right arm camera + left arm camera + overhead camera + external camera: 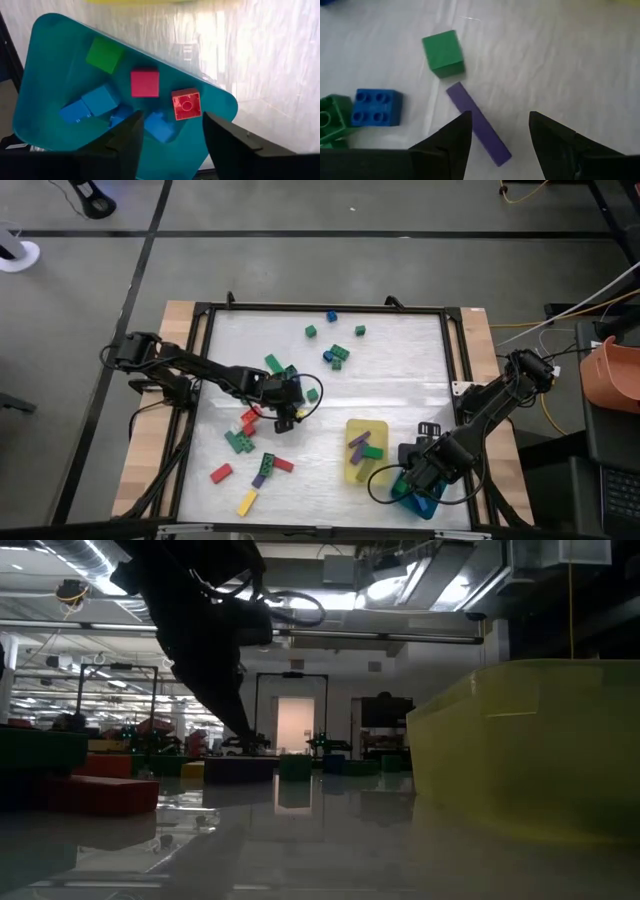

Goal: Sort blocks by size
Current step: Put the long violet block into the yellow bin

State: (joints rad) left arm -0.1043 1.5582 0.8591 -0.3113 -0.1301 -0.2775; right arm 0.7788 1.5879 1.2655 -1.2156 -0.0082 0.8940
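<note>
Blocks [330,356] lie scattered over the white table [400,360], w/ more in the yellow tray [352,470] and the teal tray [45,75]. Teal tray is mostly hidden under the right arm in the high view; the right wrist view best shows its contents: a green cube [104,55], two red cubes [145,83] and several blue ones, partly cut off by the fingers. Low view is dark, arm only a silhouette, blocks hard to tell apart. Left gripper [497,150] hangs low over the table centre-left, jaws apart, straddling one end of a long purple block [477,123]; contact can't be told, nothing gripped. Green cube [443,52] and blue brick [376,107] lie just beyond. Right gripper [172,142] is over the teal tray, jaws apart, holding nothing.
</note>
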